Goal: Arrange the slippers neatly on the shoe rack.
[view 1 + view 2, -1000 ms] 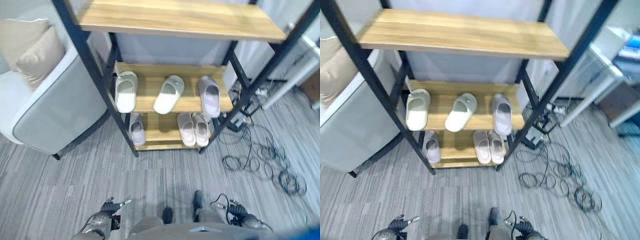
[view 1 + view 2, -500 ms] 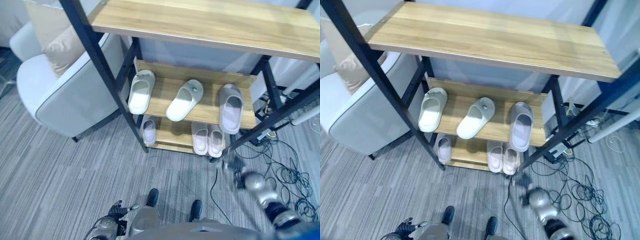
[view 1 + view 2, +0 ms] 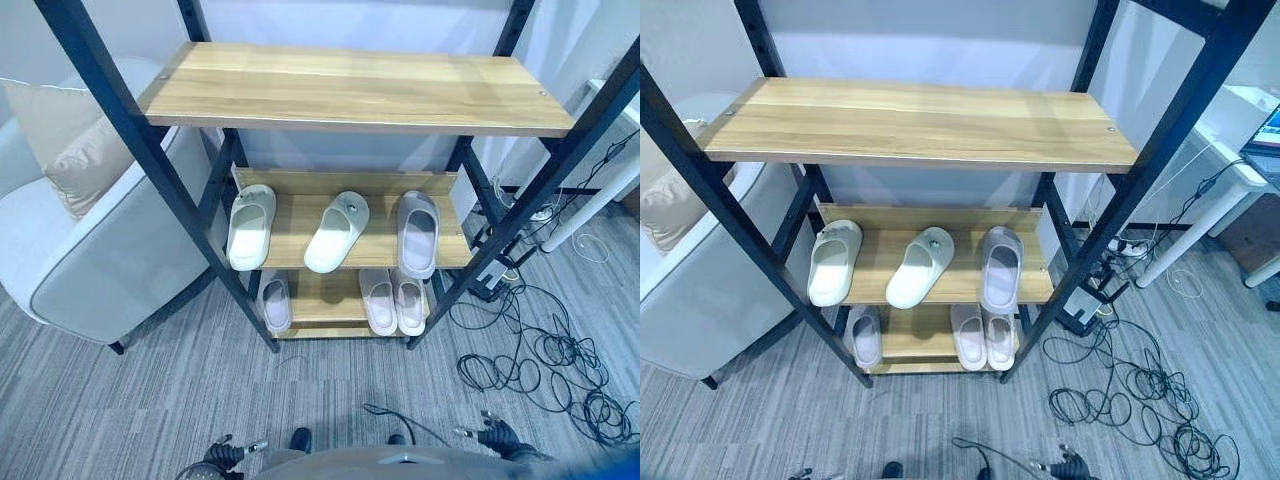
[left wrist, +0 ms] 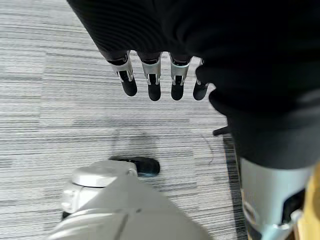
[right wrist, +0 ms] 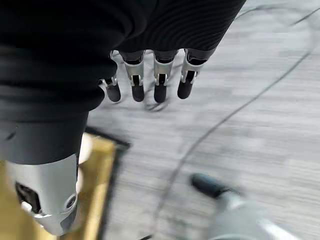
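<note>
Three slippers sit on the middle shelf [image 3: 380, 245] of the shoe rack [image 3: 130, 125]. A pale green slipper [image 3: 250, 226] lies at the left end, toe toward the back. A second pale green slipper [image 3: 336, 231] lies near the centre, turned at an angle so it leans toward the right at the back. A lilac-grey slipper [image 3: 417, 233] lies at the right end, straight, its heel just past the front edge of the board.

Below, on the bottom shelf [image 3: 320, 300], a single pale pink slipper [image 3: 274, 302] sits at the left, and a pair of pale pink slippers [image 3: 392, 300] lies side by side, touching, at the right. The top shelf [image 3: 350, 88] of the rack is a bare wooden board.

The robot's left hand [image 4: 155, 80] hangs low over the grey carpet [image 3: 130, 400], well apart from the rack, its fingers straight, loosely apart and holding nothing. The right hand [image 5: 150, 80] hangs the same way over the carpet, fingers relaxed and empty.

A grey armchair [image 3: 90, 260] with a beige cushion [image 3: 75, 150] stands to the left of the rack, just beside its frame. Loose black cables [image 3: 540, 350] are tangled on the carpet to the right.
</note>
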You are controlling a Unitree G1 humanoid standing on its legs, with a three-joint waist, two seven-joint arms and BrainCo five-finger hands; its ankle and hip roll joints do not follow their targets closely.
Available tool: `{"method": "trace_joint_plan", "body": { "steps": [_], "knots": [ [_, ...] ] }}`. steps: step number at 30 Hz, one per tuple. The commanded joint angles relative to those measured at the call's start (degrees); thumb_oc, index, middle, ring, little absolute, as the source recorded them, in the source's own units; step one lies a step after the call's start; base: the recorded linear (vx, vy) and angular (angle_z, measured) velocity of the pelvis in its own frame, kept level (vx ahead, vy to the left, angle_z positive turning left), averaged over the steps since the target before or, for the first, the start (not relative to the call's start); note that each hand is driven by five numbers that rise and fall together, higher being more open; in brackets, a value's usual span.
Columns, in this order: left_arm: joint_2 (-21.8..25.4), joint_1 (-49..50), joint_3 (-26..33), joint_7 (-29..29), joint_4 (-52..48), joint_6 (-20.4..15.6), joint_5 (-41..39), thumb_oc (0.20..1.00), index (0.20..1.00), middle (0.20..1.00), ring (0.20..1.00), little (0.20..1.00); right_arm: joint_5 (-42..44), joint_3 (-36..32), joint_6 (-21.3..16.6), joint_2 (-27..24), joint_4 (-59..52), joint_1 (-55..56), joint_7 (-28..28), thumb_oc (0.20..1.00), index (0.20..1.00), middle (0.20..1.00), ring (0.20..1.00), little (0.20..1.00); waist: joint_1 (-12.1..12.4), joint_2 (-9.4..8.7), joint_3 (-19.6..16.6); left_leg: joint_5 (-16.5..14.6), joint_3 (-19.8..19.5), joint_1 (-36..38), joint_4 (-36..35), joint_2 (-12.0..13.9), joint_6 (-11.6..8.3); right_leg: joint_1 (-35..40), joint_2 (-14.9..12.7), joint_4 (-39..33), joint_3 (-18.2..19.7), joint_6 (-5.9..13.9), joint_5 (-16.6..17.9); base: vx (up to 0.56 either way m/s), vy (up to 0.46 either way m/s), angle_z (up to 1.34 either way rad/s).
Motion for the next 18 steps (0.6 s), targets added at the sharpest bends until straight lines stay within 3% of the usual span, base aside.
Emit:
{"method": "trace_joint_plan", "body": {
  "steps": [1,4,7,8,9,10,11,12,14,18],
  "knots": [
    [-0.6,-4.5,1.2,0.8,3.0,-0.7,0.8,1.000,1.000,1.000,1.000,1.000,0.5,-0.8,-1.8,-2.2,-1.0,-2.6,-1.9,1.000,1.000,1.000,1.000,1.000,1.4,0.32,1.6,-4.5,-6.1,-0.2,0.3,0.3,-0.45,3.0,-0.1,1.9,-1.7,2.22,-5.4,0.00,0.000,0.00],
    [-0.6,-4.8,0.9,1.2,2.5,-1.0,1.0,1.000,1.000,1.000,1.000,1.000,-0.6,0.3,-2.9,-4.2,-8.2,-3.8,-2.8,1.000,1.000,1.000,1.000,1.000,1.1,0.37,1.8,-4.4,-5.7,-0.5,0.3,0.1,-0.39,2.7,-0.4,1.6,-1.6,2.49,-5.0,-0.01,0.013,-0.02],
    [-1.0,-5.7,-0.1,1.2,1.6,-1.7,0.2,1.000,1.000,1.000,1.000,1.000,0.3,6.0,-3.7,-3.2,-15.5,-6.1,0.5,1.000,1.000,1.000,1.000,1.000,1.5,0.57,2.2,-3.8,-5.8,-1.6,0.3,-0.4,-0.54,1.9,-0.7,1.6,-1.9,2.67,-4.8,-0.05,0.030,-0.05],
    [-0.2,-6.0,-0.2,0.3,1.1,-1.7,-0.7,1.000,1.000,1.000,1.000,1.000,11.3,3.3,2.4,-6.4,-24.7,-6.7,7.7,1.000,1.000,1.000,1.000,1.000,1.3,0.10,2.0,-3.7,-5.6,-2.2,0.3,-0.6,-0.80,1.5,-0.9,1.5,-2.2,2.78,-4.7,-0.06,0.007,0.08],
    [0.7,-5.9,0.4,0.4,0.3,-2.0,-0.7,1.000,1.000,1.000,1.000,1.000,12.2,3.1,-0.1,-12.3,-43.6,-4.5,9.6,1.000,1.000,1.000,1.000,1.000,0.8,-0.32,2.0,-3.6,-5.3,-2.5,0.3,-0.6,-0.93,1.2,-1.0,1.5,-2.3,2.91,-4.6,-0.06,0.029,0.23],
    [0.5,-4.3,2.3,-0.8,-0.6,-2.2,-1.0,1.000,1.000,1.000,1.000,1.000,8.2,3.3,-5.4,-25.1,-56.8,-0.5,12.1,1.000,1.000,1.000,1.000,1.000,0.1,-0.47,1.7,-3.4,-4.9,-3.0,0.3,-0.7,-1.06,0.7,-1.2,1.2,-2.1,3.42,-4.0,-0.06,0.058,0.24],
    [0.3,-4.0,3.2,-1.3,-1.2,-3.1,-0.5,1.000,1.000,1.000,1.000,1.000,11.5,-1.5,-5.6,-29.7,-71.5,4.4,14.8,1.000,1.000,1.000,1.000,1.000,-0.8,-0.35,1.7,-3.4,-4.6,-3.2,0.3,-0.7,-1.13,0.2,-1.3,1.3,-1.9,3.75,-3.8,-0.05,0.096,0.08],
    [0.0,-3.7,4.3,-2.1,-0.2,-3.2,-0.6,1.000,1.000,1.000,1.000,1.000,10.8,-1.2,-6.0,-31.6,-80.1,6.9,17.8,1.000,1.000,1.000,1.000,1.000,-1.4,-0.21,1.6,-3.6,-4.3,-3.1,0.3,-0.7,-1.05,0.1,-1.4,1.4,-1.4,3.92,-3.8,-0.03,0.085,-0.10],
    [-0.4,-3.5,4.9,-2.7,0.2,-3.3,-0.9,1.000,1.000,1.000,1.000,1.000,9.3,-1.9,-6.7,-32.7,-82.6,6.6,17.6,1.000,1.000,1.000,1.000,1.000,-1.4,-0.11,1.4,-3.6,-4.2,-3.0,0.3,-0.7,-1.00,0.2,-1.5,1.3,-1.4,4.04,-3.7,0.00,0.060,-0.40],
    [-0.7,-3.2,4.8,-2.9,-0.1,-3.6,-1.2,1.000,1.000,1.000,1.000,1.000,9.5,-1.6,-7.5,-30.2,-84.2,4.8,16.6,1.000,1.000,1.000,1.000,1.000,-1.2,-0.11,1.4,-3.4,-4.2,-3.5,0.3,-1.0,-0.84,-0.2,-1.8,1.5,-1.2,4.18,-3.4,-0.01,0.046,-0.22]
  ]
}}
